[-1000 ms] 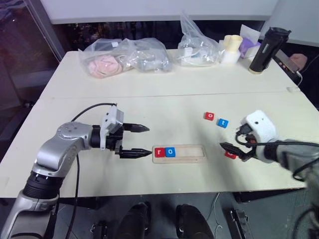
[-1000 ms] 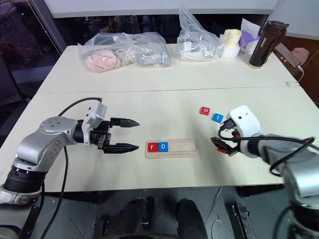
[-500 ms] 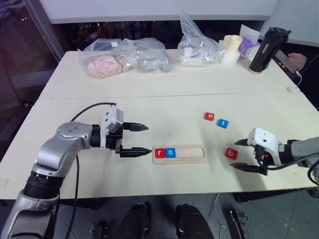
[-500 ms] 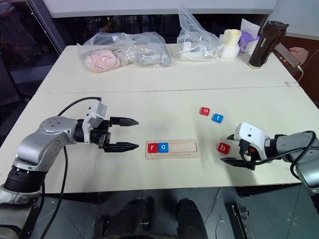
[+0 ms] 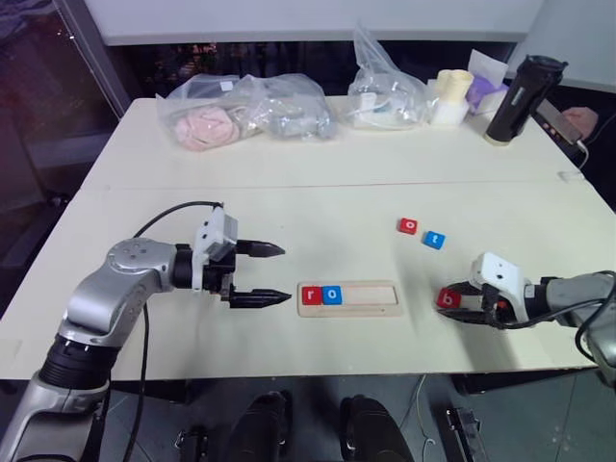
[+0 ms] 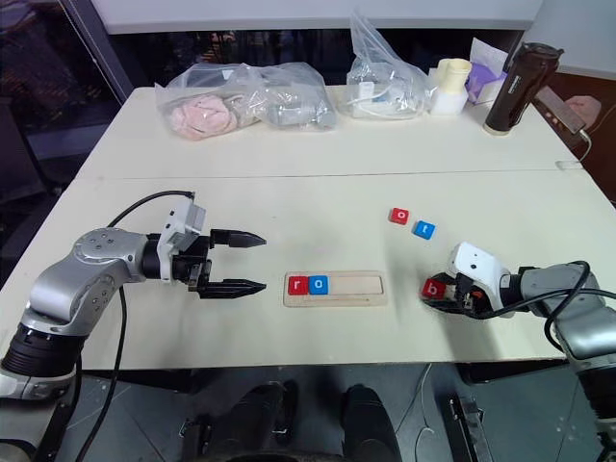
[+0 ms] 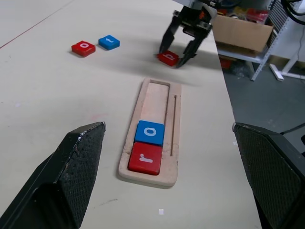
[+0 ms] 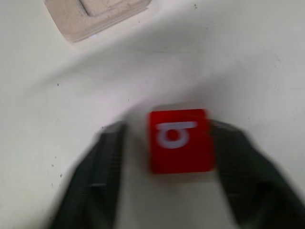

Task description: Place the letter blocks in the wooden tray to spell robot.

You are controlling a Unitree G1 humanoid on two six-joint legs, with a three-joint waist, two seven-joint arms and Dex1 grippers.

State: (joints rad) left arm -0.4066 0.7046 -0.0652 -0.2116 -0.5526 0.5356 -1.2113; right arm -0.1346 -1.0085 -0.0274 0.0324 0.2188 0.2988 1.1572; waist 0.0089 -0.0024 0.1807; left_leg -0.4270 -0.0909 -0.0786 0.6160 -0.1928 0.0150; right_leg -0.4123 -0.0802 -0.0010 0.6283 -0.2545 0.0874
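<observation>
Tray [image 5: 351, 297] lower centre holds r, o; right gripper [image 5: 460, 303] fingers closing around b block [image 5: 448, 298]; left gripper [image 5: 262, 274] fingers apart.

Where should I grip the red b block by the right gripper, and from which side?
Take the red b block by two opposite side edges, coming down from above at a slant. It lies flat on the table, so only its thin edges offer purchase. The right gripper already straddles it that way.
</observation>
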